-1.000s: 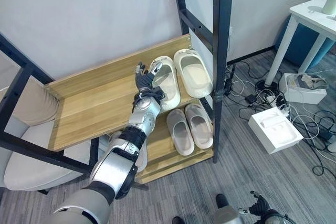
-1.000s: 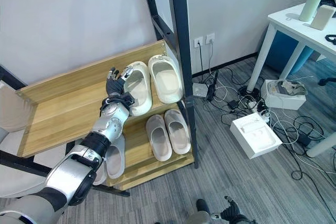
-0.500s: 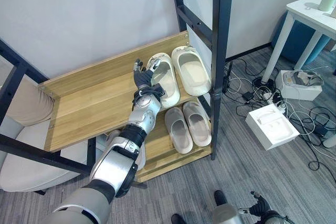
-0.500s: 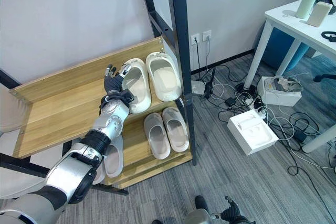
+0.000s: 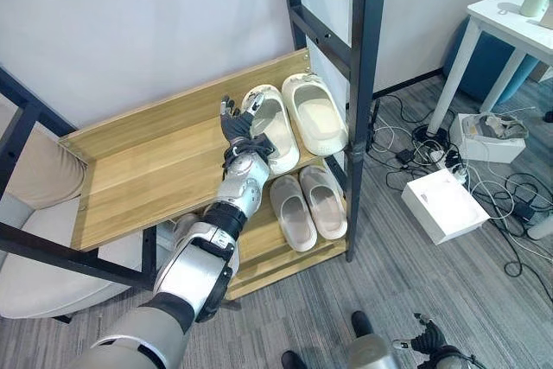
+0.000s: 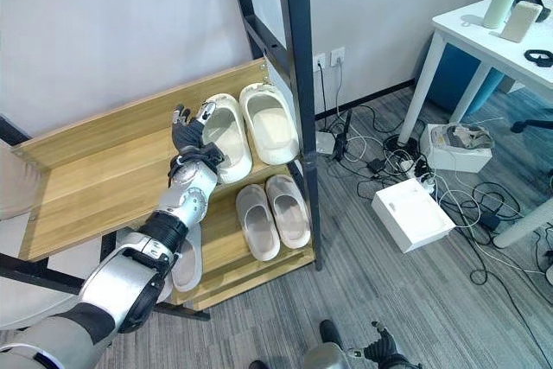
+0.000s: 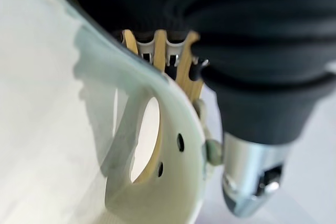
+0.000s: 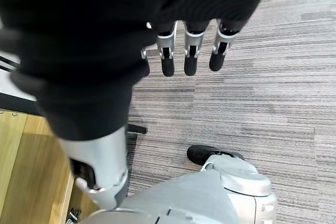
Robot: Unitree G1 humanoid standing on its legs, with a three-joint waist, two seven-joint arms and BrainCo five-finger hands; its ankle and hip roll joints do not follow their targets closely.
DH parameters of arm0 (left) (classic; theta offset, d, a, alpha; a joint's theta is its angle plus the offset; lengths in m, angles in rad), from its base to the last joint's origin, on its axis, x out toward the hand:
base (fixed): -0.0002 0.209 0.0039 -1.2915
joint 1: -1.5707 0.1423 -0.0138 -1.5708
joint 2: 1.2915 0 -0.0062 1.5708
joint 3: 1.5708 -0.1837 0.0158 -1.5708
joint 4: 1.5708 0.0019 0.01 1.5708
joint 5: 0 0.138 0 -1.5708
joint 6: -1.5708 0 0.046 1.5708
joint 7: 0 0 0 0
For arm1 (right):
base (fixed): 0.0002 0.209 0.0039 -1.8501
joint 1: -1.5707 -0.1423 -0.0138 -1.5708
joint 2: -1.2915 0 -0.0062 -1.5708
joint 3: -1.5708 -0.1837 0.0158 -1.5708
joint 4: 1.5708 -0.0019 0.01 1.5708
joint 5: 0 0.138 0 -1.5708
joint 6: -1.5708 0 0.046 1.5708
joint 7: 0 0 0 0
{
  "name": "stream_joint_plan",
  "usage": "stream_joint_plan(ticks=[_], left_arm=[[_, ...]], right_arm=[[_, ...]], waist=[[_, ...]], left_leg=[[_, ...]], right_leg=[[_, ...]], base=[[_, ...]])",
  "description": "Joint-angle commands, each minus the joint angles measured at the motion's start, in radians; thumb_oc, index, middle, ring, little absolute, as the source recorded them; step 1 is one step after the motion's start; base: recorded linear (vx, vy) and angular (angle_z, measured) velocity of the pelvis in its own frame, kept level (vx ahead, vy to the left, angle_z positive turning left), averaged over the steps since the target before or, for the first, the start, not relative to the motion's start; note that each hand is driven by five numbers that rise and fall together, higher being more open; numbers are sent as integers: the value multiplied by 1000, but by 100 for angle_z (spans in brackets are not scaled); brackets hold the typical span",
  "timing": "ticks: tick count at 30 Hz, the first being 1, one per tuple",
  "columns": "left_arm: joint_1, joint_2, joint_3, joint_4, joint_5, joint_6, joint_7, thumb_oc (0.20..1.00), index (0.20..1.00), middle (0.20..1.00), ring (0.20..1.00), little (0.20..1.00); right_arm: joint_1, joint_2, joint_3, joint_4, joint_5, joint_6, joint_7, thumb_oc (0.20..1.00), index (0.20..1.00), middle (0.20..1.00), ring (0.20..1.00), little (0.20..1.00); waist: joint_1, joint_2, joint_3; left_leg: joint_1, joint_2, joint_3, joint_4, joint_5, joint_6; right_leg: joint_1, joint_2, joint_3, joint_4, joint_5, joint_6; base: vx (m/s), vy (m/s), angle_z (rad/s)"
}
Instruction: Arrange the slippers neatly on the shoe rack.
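Left hand (image 5: 237, 131) extended over upper shelf (image 5: 147, 170), fingers straight, touching cream slipper (image 5: 275, 128) side; right hand (image 8: 184, 45) hanging, fingers relaxed

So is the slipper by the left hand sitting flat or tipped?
Flat: the slipper rests sole down on the upper shelf, opening up, beside its mate, left hand at its edge.

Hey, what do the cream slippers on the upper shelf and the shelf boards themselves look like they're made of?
The cream slippers look like moulded foam or rubber, matte: smooth one-piece shape with punched vent holes. The shelf boards look like light wood or wood-look laminate, showing straight grain lines; which one is unclear.
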Motion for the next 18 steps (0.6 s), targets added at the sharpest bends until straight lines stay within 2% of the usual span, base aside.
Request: stream_joint_plan(ticks=[1, 10, 14, 18], left_arm=[[-163, -217, -36, 121, -59, 34, -47, 1000, 1000, 1000, 1000, 1000], [-211, -232, -32, 146, -28, 40, -27, 1000, 1000, 1000, 1000, 1000], [-214, -207, -47, 178, 21, 67, -37, 1000, 1000, 1000, 1000, 1000], [-206, -178, -74, 186, 89, 94, -42, 1000, 1000, 1000, 1000, 1000]], right_arm=[[-6, -26, 23, 11, 21, -29, -20, 1000, 1000, 1000, 1000, 1000], [-17, -42, 19, 33, 38, -36, -23, 1000, 1000, 1000, 1000, 1000], [-17, -46, 14, 55, 42, -39, -19, 1000, 1000, 1000, 1000, 1000], [-18, -39, 14, 72, 42, -44, -21, 1000, 1000, 1000, 1000, 1000]], waist=[[-119, 4, 8], [-142, 2, 4], [-149, 2, -1], [-138, 1, -6]], left_leg=[[72, 53, -10, 1, -7, -73], [83, 62, 10, 1, -6, -77], [84, 67, 18, 1, -5, -78], [84, 69, 10, 1, -3, -79]], right_leg=[[21, 79, -23, 14, -62, 7], [20, 88, -1, 15, -62, 8], [16, 93, 5, 16, -62, 6], [21, 94, -2, 16, -64, 5]], base=[[-19, -14, -4], [-11, -23, -5], [-5, -27, -1], [-2, -29, -2]])
